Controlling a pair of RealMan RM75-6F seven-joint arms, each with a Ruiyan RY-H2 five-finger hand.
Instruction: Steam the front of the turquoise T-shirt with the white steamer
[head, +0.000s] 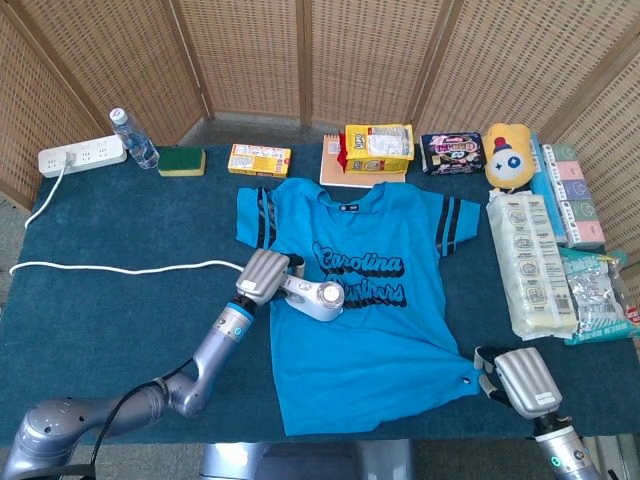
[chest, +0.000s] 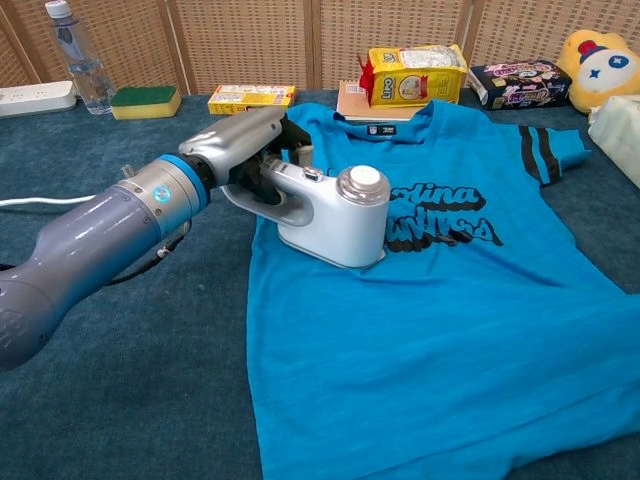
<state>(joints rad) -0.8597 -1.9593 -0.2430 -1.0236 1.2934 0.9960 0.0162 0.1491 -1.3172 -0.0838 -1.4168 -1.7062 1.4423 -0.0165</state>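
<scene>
the turquoise t-shirt (head: 365, 300) lies face up and flat on the table (head: 110, 310), collar toward the far edge, printed lettering across its chest. the white steamer (chest: 335, 215) sits on the shirt's chest at the start of the lettering, my left hand (chest: 245, 150) wrapped around its handle. to steam well, i judge i should keep the sole level, glide it slowly across the print and down the front, and mind the cord (head: 120, 267) trailing off to my left. my right hand (head: 515, 378) rests at the shirt's lower hem corner; whether it pinches the fabric i cannot tell. the head view alone shows that right hand and the whole shirt outline; the chest view alone shows the grasp on the handle and the sole meeting the cloth.
</scene>
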